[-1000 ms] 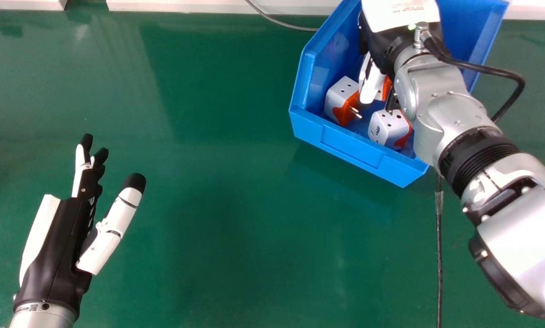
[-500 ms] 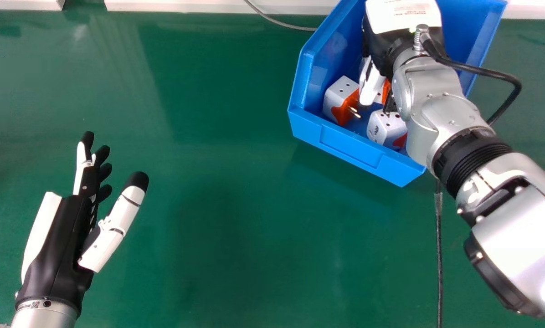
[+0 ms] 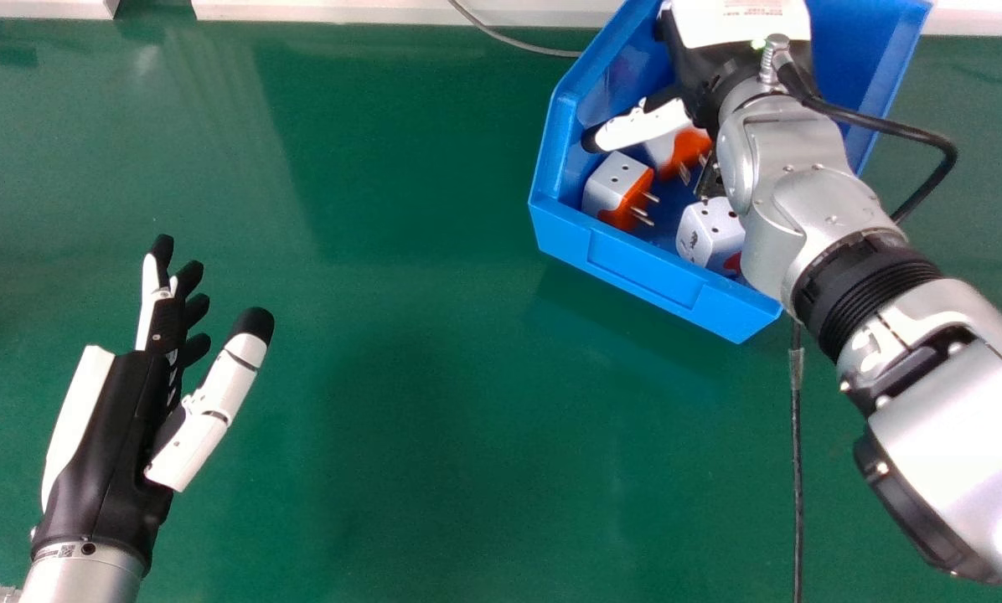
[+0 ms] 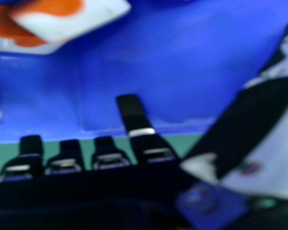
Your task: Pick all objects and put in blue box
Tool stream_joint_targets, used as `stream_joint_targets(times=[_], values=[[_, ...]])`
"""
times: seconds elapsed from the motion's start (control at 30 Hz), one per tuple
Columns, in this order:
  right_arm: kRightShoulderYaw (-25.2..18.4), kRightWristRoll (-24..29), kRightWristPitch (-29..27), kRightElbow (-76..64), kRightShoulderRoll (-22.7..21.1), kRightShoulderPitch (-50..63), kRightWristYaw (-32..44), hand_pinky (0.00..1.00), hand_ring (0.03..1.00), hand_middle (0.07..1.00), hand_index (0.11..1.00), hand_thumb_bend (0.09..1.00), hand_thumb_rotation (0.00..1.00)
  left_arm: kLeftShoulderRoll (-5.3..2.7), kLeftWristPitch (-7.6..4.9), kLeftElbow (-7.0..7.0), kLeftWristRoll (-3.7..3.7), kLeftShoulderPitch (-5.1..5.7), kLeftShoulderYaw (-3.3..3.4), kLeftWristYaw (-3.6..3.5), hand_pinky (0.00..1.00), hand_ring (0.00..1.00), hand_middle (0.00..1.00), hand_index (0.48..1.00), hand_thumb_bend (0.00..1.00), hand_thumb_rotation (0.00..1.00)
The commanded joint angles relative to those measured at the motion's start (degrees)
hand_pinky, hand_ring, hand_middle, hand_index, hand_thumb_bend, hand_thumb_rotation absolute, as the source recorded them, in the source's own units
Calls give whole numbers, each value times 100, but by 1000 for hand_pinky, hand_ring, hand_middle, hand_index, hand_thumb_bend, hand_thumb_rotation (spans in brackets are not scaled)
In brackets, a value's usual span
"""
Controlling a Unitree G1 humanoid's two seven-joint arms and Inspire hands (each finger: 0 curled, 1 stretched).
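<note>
Plug adapters, white and orange, lie inside the blue box (image 3: pixel 643 272): one (image 3: pixel 610 188) close to the left wall with its metal prongs turned rightward, one (image 3: pixel 677 151) farther back and partly covered by the right hand (image 3: pixel 706 71), and one (image 3: pixel 706 234) toward the near rim, partly covered by the right arm. Two white and orange adapters also show in the right hand view, apart from the fingers (image 4: pixel 137 115). The right hand is above the box, spread, its thumb (image 3: pixel 639 127) stretched toward the left wall and its fingers extended; nothing is pinched in it.

The box stands askew on the table, its near rim turned at a slant. Blue floor shows between the left adapter and the near one. The thumb tip is just beside the left wall, so the room on that side is narrow; between the box and the left hand (image 3: pixel 124 427) lies a broad stretch of table. The left hand, open with its thumb apart, is over the lower left of the head view.

The table (image 3: pixel 417 402) is green and faintly glossy. A grey cable (image 3: pixel 509 40) reaches the box's far left side, a dark cable (image 3: pixel 797 469) runs from its near corner toward the bottom edge, and white strips (image 3: pixel 384 10) line the far edge.
</note>
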Motion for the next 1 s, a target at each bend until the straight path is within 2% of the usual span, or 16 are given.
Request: stream_joint_targets(times=[0.0,0.07,0.17,0.2,0.33,0.4,0.43,0.47,0.57,0.63,0.67,0.7,0.77,0.8,0.83,0.97], values=[[-48,24,105,-321,-28,-173,-81,917,1000,1000,1000,638,645,52,-43,-23,-5,-15,31,8,963,992,1000,1000,442,792],[-66,24,216,-593,-48,-61,-76,897,1000,1000,998,621,622,70,-57,4,-4,-19,48,7,956,984,1000,1000,436,788],[-180,48,512,-1343,-134,311,-36,840,971,1000,974,596,550,84,-79,34,-54,-28,62,-16,951,984,1000,1000,432,796],[-231,57,605,-1636,-166,462,3,824,962,1000,970,583,529,90,-83,46,-39,-33,64,-4,940,975,1000,1000,435,802],[-517,43,931,-3510,-400,1501,171,837,957,992,950,554,455,105,-108,94,-38,-46,82,-2,943,976,1000,1000,441,815],[-665,-28,1079,-4580,-479,2195,173,817,939,977,927,561,428,139,-137,135,21,-50,85,10,963,993,1000,1000,459,826],[-708,-86,1135,-5083,-519,2537,185,814,938,981,931,560,439,152,-132,135,91,-44,84,45,967,997,1000,1000,461,830],[-734,-134,1154,-5495,-568,2835,207,812,946,987,935,547,453,141,-145,147,70,-50,91,45,964,997,1000,999,461,835],[-882,-114,888,-6764,-684,3941,9,802,945,980,930,523,482,113,-187,236,-48,-71,128,20,957,989,1000,999,465,813],[-987,-15,700,-7541,-694,4670,-51,831,968,992,957,499,515,123,-201,281,-81,-74,148,5,971,996,1000,1000,485,812],[-1056,83,532,-7859,-695,5020,-112,855,984,996,978,484,555,141,-196,280,-17,-65,144,30,979,998,1000,1000,485,813],[-1140,243,385,-8169,-676,5361,-90,862,992,998,989,479,564,146,-199,278,-4,-57,148,36,980,999,1000,1000,477,820],[-1304,620,64,-8672,-615,5981,-34,939,998,1000,998,464,616,162,-210,309,-13,-54,170,28,991,1000,1000,1000,488,824],[-1369,808,-121,-8855,-570,6262,-52,937,999,1000,999,467,644,167,-238,357,-43,-66,189,19,991,1000,1000,1000,494,823],[-1432,1006,-353,-8994,-550,6525,-77,939,1000,1000,1000,473,657,185,-289,425,-27,-80,204,29,992,1000,1000,1000,498,819],[-1655,1695,-1370,-9205,-568,7420,-126,955,1000,1000,1000,441,733,210,-491,653,-78,-125,256,10,992,1000,1000,1000,471,806]])
